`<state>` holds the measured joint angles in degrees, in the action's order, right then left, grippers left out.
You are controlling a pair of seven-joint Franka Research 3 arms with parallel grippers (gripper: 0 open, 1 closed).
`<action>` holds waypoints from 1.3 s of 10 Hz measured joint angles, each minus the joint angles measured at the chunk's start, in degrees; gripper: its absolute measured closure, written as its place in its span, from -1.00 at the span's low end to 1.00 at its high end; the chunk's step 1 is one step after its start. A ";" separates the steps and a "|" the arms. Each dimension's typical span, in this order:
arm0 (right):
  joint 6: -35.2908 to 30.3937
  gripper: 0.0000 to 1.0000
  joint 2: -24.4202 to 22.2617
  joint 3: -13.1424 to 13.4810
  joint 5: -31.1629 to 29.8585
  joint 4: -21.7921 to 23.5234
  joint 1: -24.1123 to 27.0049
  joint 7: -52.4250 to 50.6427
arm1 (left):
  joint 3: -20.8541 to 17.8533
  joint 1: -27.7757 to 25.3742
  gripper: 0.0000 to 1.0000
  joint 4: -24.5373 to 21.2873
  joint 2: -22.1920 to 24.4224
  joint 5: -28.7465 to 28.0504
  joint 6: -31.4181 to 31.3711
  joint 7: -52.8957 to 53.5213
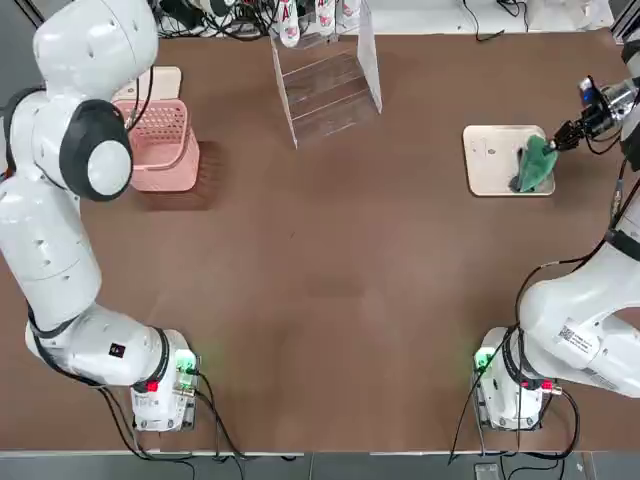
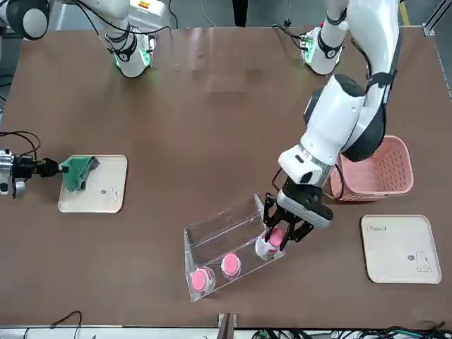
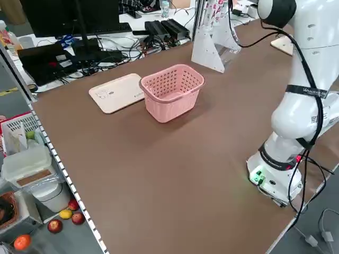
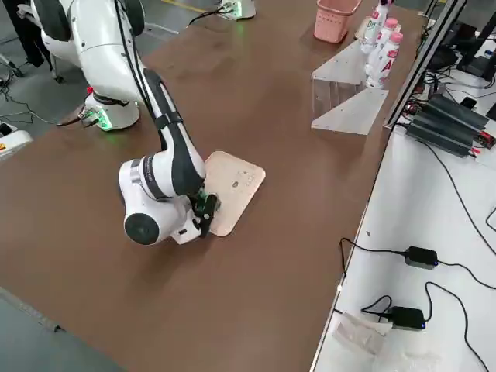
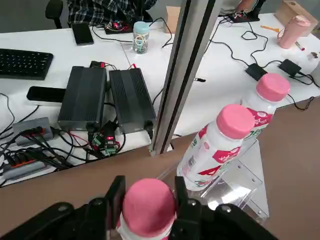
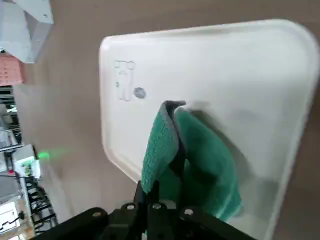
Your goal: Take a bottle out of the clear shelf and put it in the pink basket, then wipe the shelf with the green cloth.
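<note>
A bottle (image 2: 270,244) in the clear shelf (image 2: 229,247) is clamped by the left end effector (image 2: 282,229); the green cloth (image 1: 536,165) on a cream tray (image 1: 495,158) is pinched by the right end effector (image 1: 562,137).

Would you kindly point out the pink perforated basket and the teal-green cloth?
pink perforated plastic basket (image 1: 185,165): top view, on its thick rim.
teal-green cloth (image 1: 537,163): top view, on its bunched middle.
</note>
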<state>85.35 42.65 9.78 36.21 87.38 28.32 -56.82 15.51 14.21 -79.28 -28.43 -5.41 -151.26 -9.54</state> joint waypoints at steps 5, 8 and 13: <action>-13.09 0.95 -0.45 -2.15 12.27 -1.09 -2.89 12.24 | -0.20 -0.49 0.11 1.19 3.83 0.00 3.21 -1.99; -15.91 0.95 -3.23 -2.44 16.16 -2.86 -7.47 19.11 | -0.37 -2.42 0.11 1.27 7.01 -2.49 11.84 -1.98; -17.95 0.95 -8.23 -2.92 18.48 -10.63 -17.18 25.48 | -0.33 -10.69 0.11 1.27 13.08 -2.56 32.99 1.30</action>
<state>67.40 34.41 6.85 54.69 76.74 11.15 -31.34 15.18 3.52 -78.01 -15.36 -7.97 -118.28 -8.25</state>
